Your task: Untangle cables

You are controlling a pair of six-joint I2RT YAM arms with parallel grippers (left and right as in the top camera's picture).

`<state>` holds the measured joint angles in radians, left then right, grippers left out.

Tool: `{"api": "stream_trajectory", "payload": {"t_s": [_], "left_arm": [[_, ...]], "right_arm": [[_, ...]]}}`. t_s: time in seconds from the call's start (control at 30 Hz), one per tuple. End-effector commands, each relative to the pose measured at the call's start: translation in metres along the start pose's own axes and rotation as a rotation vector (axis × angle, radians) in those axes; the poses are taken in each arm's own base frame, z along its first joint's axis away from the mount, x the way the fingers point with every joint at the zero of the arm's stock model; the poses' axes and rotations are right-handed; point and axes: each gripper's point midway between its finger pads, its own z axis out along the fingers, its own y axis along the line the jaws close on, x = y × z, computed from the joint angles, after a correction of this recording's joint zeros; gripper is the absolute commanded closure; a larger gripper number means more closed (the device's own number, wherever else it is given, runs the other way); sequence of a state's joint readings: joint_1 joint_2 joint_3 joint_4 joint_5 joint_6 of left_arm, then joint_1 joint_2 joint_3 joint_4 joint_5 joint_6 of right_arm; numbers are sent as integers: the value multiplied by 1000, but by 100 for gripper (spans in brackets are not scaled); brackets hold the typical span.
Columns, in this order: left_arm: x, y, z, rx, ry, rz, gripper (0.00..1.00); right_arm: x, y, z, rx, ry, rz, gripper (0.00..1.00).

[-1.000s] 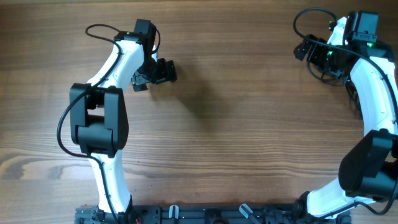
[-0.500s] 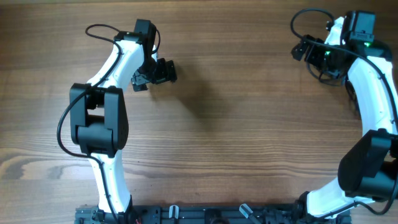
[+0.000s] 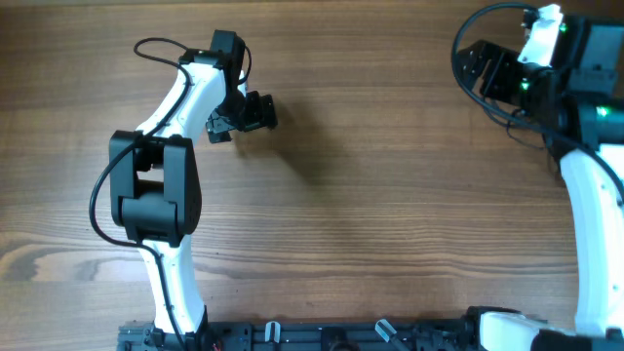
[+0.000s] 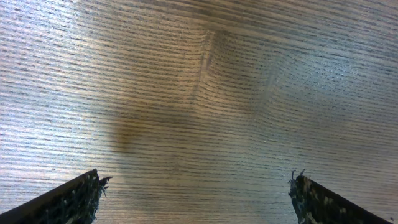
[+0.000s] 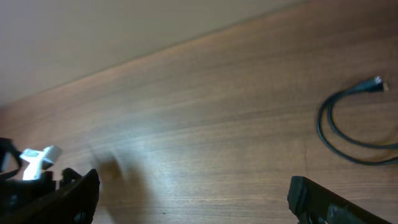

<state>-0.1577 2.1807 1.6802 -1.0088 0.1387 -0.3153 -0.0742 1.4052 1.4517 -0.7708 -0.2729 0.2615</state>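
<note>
The left gripper stands wide open. Its two fingertips show only at the lower corners of the left wrist view, far from each other, and nothing is between them. In front of them there is only the bare wooden table with a soft shadow on it. No cable is visible near this gripper.

The right gripper is also wide open and holds nothing. Its dark fingers are at the two lower corners of the right wrist view. One thin black cable lies flat on the table ahead of this gripper, off to the side of the finger on the right of the view and well apart from it. The cable makes a loose open loop, and a small plug is at its far end. The other end goes out of the picture, so I cannot tell where it finishes. Nothing touches the cable.
</note>
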Motion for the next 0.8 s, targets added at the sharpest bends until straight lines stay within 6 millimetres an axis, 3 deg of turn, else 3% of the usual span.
{"api": "stream_trajectory", "payload": {"t_s": [0.0,0.23,0.53,0.77], "left_arm": [[-4,0,2,-8,-6,18,0],[-4,0,2,-8,-6,18,0],[-4,0,2,-8,-6,18,0],[-4,0,2,-8,-6,18,0]], "right_arm": [[-10,15,-33,-37,-79,-18,0],[-20,34,-89,-74,-214,-57,0],[-22,50,-141,-107,-332,-95,0],[-5,69,-175,-160,-381,-140,0]]}}
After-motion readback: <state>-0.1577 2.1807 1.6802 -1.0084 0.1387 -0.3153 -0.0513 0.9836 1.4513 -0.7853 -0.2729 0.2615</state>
